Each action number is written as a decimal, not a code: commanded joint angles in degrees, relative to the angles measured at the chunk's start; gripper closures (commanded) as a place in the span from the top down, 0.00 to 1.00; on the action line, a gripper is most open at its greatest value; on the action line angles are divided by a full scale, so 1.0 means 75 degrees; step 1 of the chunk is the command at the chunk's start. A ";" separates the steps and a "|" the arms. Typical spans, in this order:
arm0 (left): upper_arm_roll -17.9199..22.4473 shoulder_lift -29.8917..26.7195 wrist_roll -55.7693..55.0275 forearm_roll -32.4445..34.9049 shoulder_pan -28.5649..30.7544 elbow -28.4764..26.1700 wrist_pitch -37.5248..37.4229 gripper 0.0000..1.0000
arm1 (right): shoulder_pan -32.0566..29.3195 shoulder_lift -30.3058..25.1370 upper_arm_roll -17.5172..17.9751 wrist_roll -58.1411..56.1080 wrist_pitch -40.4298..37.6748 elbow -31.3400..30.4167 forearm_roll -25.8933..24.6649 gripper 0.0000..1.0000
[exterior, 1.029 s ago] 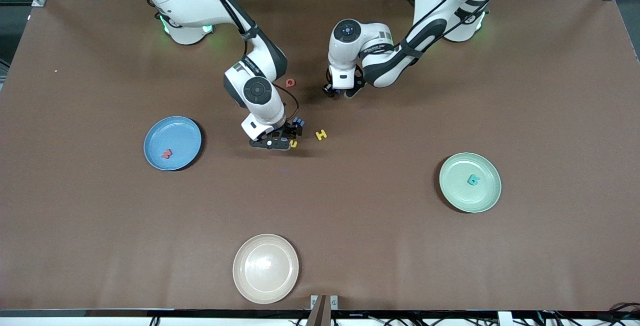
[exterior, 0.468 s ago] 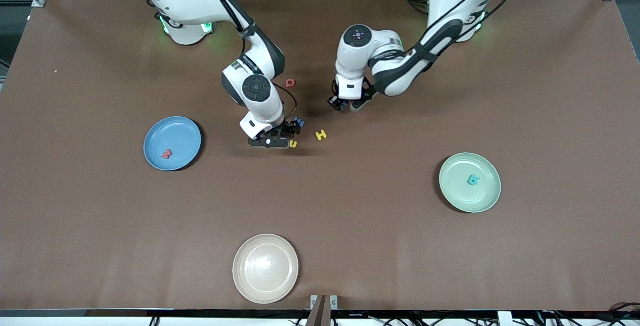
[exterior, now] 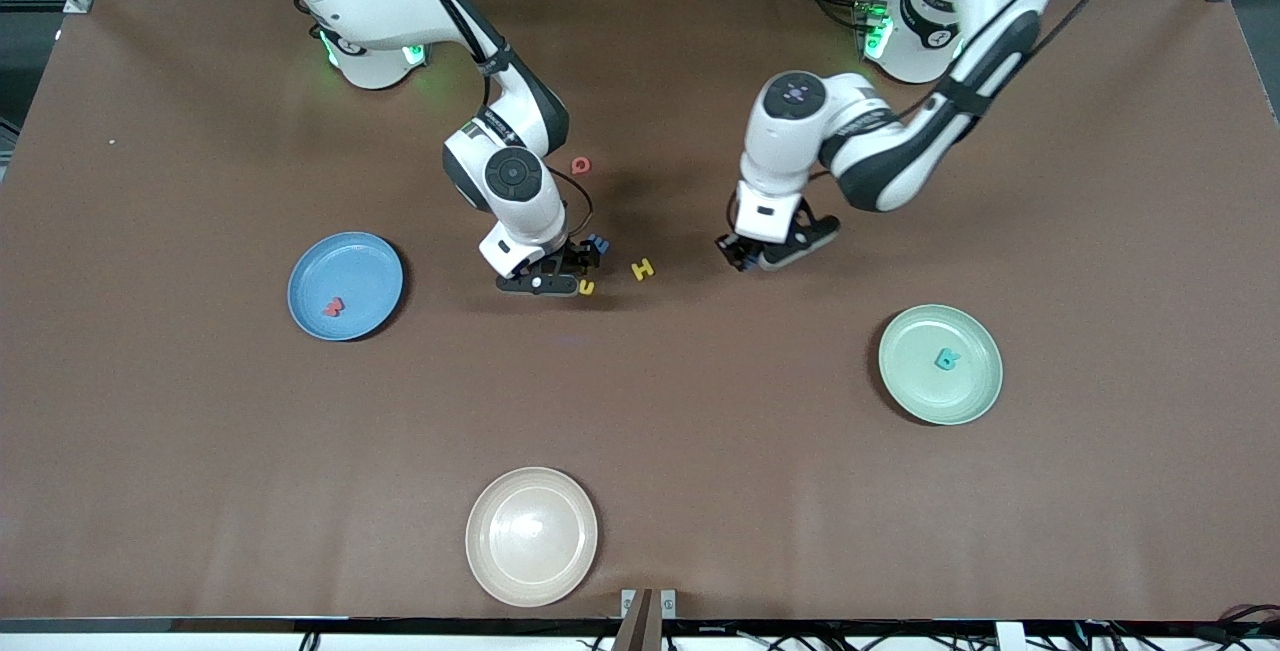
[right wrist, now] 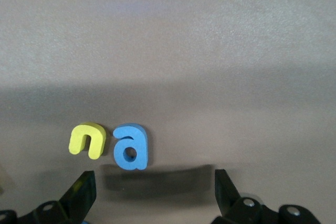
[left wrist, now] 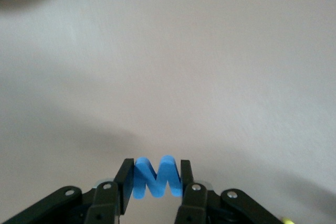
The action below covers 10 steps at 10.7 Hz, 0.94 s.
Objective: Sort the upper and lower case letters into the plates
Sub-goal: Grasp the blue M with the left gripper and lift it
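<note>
Letters partly sorted; left gripper carrying a blue letter, right gripper spread over two more.

A blue zigzag letter [left wrist: 156,178] sits clamped between the fingers of the left gripper [exterior: 742,258], which is in the air over bare table [exterior: 700,411] between the middle letters and the green plate [exterior: 940,363]. That plate holds a teal letter [exterior: 946,359]; the blue plate [exterior: 345,285] holds a red letter [exterior: 333,307]. The right gripper [right wrist: 152,190] hangs low with fingers wide apart over a yellow letter [right wrist: 87,140] and a blue "a" [right wrist: 130,147], which lie side by side. A yellow "H" [exterior: 642,269] lies near them, a red ring-shaped letter [exterior: 580,165] farther from the camera. A cream plate [exterior: 531,535] sits nearest the camera.
</note>
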 commanded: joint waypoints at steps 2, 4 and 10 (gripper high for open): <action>-0.0057 -0.0652 0.4878 -0.2293 0.0852 0.0594 -0.1451 0.00 | -0.0129 -0.0109 0.0064 -0.0100 0.0153 -0.0143 -0.0566 1.00; 0.0796 -0.0955 0.6924 -0.3046 0.0877 0.1370 -0.2828 0.00 | -0.0129 -0.0050 0.0064 -0.0100 0.0270 -0.0143 -0.0732 1.00; 0.3199 -0.0678 1.0035 -0.3272 0.0795 0.1489 -0.2493 0.00 | -0.0129 -0.0015 0.0064 -0.0112 0.0364 -0.0050 -0.1084 0.90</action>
